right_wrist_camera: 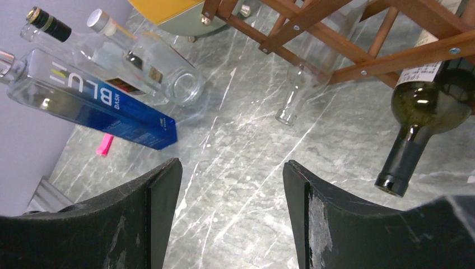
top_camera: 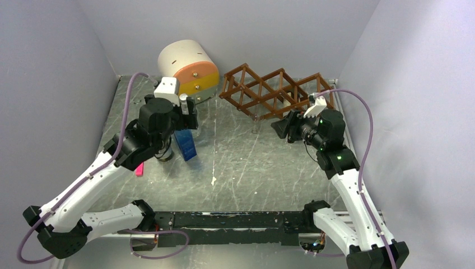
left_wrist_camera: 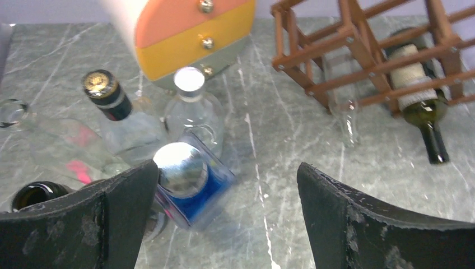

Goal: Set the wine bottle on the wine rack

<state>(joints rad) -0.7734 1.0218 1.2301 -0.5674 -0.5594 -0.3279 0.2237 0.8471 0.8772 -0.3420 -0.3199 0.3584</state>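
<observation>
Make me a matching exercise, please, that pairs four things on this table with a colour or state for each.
Things:
1. wine rack
2. dark wine bottle
3. blue bottle
4. round drawer unit

Descriptions:
A. orange and yellow drawer fronts
B. reddish-brown lattice of thin slats
C. lying among the slats, neck poking out
D. clear top with a silver cap, standing outside the lattice

Pairs: 1-B, 2-C, 3-D, 4-A

Overhead camera looks down; both wrist cameras share the wine rack (right_wrist_camera: 403,58) (left_wrist_camera: 358,35)
</observation>
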